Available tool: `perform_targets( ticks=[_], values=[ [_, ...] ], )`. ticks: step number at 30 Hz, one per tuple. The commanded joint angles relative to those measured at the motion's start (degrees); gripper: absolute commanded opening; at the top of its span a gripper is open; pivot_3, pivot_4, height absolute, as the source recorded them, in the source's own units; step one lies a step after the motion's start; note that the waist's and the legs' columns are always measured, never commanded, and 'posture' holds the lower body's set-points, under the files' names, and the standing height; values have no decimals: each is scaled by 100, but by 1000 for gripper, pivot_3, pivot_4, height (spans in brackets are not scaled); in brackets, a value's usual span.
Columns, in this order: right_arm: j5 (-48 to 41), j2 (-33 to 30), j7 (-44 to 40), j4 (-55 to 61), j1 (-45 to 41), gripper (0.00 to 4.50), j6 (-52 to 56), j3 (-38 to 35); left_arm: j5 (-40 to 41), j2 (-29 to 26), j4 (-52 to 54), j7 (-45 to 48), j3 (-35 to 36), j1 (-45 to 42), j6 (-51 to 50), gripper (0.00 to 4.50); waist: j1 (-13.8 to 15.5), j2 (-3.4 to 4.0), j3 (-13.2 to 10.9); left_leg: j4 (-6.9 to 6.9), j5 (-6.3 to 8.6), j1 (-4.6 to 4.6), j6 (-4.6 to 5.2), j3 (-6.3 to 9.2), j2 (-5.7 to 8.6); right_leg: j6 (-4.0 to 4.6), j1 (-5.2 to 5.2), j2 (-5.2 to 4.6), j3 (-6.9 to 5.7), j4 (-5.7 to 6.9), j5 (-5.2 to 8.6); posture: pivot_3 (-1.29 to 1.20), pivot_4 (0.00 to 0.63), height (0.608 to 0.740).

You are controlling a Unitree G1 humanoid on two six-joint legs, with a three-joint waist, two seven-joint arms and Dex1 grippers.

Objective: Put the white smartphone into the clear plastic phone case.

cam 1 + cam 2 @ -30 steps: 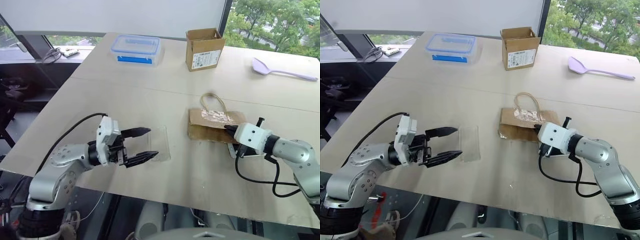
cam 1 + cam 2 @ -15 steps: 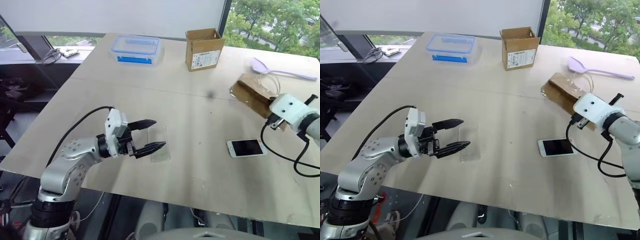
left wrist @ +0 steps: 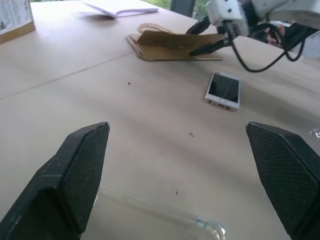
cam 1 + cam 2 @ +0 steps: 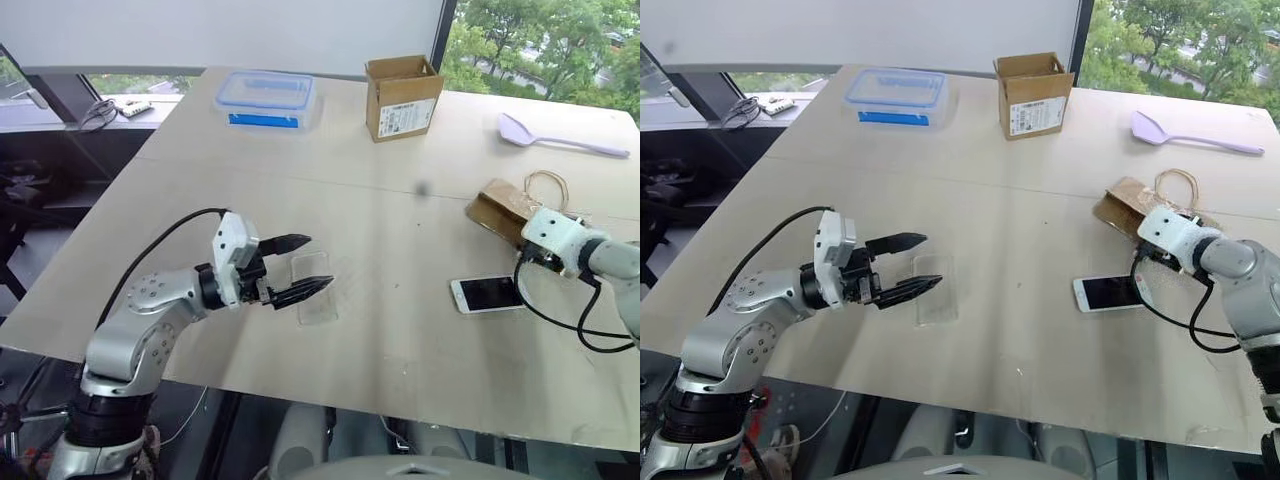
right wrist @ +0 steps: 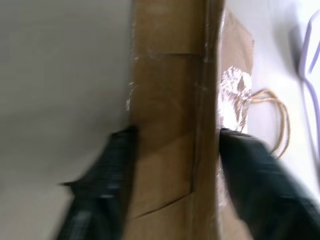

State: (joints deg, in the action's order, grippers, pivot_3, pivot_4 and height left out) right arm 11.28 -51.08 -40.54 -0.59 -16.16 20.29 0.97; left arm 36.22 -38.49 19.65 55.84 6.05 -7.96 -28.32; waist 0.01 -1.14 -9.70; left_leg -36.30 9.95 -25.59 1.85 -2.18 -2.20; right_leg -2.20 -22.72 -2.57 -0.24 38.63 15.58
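Observation:
The white smartphone (image 4: 488, 294) lies screen up on the table's right side, uncovered. The clear plastic phone case (image 4: 318, 305) lies flat at the front left. My left gripper (image 4: 319, 262) is open and level, its two black fingers reaching over the near end of the case without gripping it. In the left wrist view the case's rim (image 3: 165, 220) shows just below the spread fingers. My right gripper (image 5: 172, 170) is open just beyond the phone, and a brown paper bag (image 4: 500, 205) lies on the table between its fingers.
At the back of the table stand a clear box with a blue-rimmed lid (image 4: 265, 98) and an open cardboard box (image 4: 403, 95). A lilac spoon (image 4: 560, 140) lies at the far right. The table's front edge (image 4: 330, 395) runs close below both arms.
My right gripper lifted the brown paper bag off the phone, carried it right and back, laid it down and opened. The phone is now uncovered. The left gripper stayed open by the case.

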Motion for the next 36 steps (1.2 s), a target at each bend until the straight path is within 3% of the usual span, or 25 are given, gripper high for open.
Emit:
perform_targets(
  ticks=[1,7,14,24,28,30,32,36],
  values=[
    [-460,-40,-25,860,190,4451,527,-843,53,-46,257,-42,94,17,35,4500,0,0,0,0,0,1,0,-1,0,0,0,0,1,2,0,0,150,740],
    [-1431,1113,728,2430,137,4451,1911,-2015,-53,84,156,-269,23,-53,66,4500,-34,0,0,-2,0,8,-1,1,-5,0,1,2,3,17,0,0,150,740],
    [-1906,2560,1760,3563,-284,4451,2866,-1721,-154,368,-53,-519,-90,-343,69,4500,-46,0,1,-3,0,8,-1,-1,-4,0,0,1,5,21,0,0,150,740],
    [-2228,3422,2443,3787,-509,4451,3014,-1334,-251,473,-217,-559,-165,-532,125,4500,-62,0,0,-3,0,6,-1,1,-3,1,-2,2,2,21,0,0,150,740],
    [-2372,3499,2451,3771,-560,4451,3045,-1207,-260,505,-218,-574,-172,-542,127,4500,-43,-9,8,-3,0,5,-1,-1,-3,1,-2,1,3,20,0,0,150,740],
    [-2443,3548,2533,3793,-637,4451,3097,-1232,-244,517,-201,-581,-158,-533,104,4500,-7,-28,19,-1,1,7,-5,-174,-100,24,-100,15,125,48,-4,0,150,740],
    [-2475,3542,2569,3803,-697,4451,3094,-1200,-271,511,-194,-572,-177,-517,117,4500,-30,-53,31,3,-10,10,-37,-445,-220,52,-213,56,270,87,-27,0,150,740],
    [-2436,3353,2478,3830,-688,4451,2940,-847,-326,545,-271,-646,-152,-505,130,4500,-153,-58,37,2,11,2,-12,-421,-190,17,-199,102,249,97,-47,0,150,740]
  ],
)
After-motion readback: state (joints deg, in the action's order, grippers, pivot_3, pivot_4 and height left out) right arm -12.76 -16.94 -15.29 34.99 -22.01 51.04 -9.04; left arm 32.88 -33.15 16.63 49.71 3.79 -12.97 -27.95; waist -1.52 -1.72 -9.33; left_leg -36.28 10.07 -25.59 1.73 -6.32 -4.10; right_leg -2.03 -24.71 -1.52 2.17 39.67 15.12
